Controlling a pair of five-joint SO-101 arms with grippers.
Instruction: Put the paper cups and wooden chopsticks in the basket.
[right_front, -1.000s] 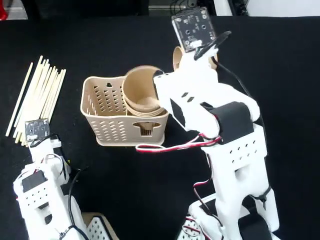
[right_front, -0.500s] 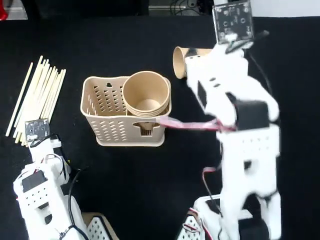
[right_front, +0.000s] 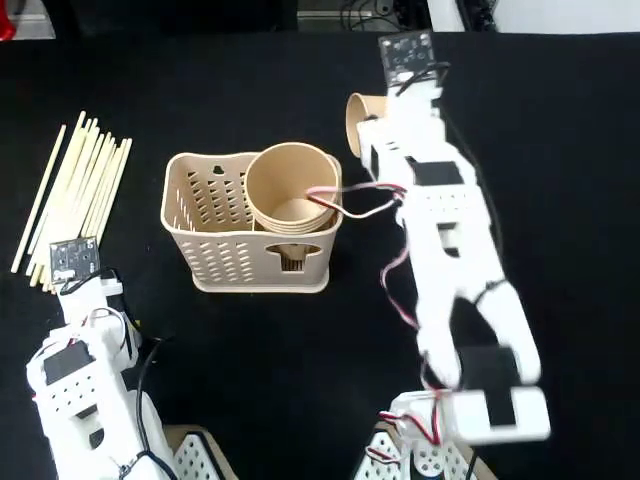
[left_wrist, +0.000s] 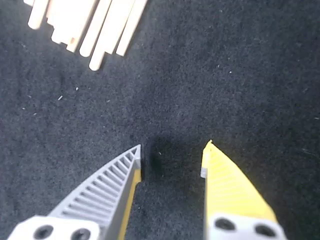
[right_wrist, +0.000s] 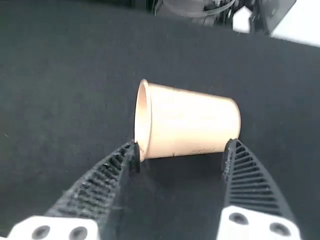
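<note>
Black counter (right_front: 230, 80) carries one cup (right_wrist: 187, 122) on its side near the basket (right_front: 205, 250). Right claw (right_wrist: 181, 146) is open, tips flanking it: lower, centre on the wall, close gently to avoid crushing. Left claw (left_wrist: 172, 146) is open near the chopsticks (left_wrist: 85, 25).

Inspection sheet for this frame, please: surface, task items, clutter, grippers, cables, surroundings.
Surface: black cloth table, no spills seen.
Job's things: basket upright, with stacked cups in its end nearer the right arm; one loose cup on its side beyond the basket; chopsticks lying loose on the cloth, outside the basket.
Clutter: nothing seen.
Grippers: left gripper open over bare cloth near the chopstick ends; right gripper open, a finger on each side of the loose cup.
Cables: red-and-white cable from the right arm lies across the stacked cups' rim.
Surroundings: wires past the far edge.
</note>
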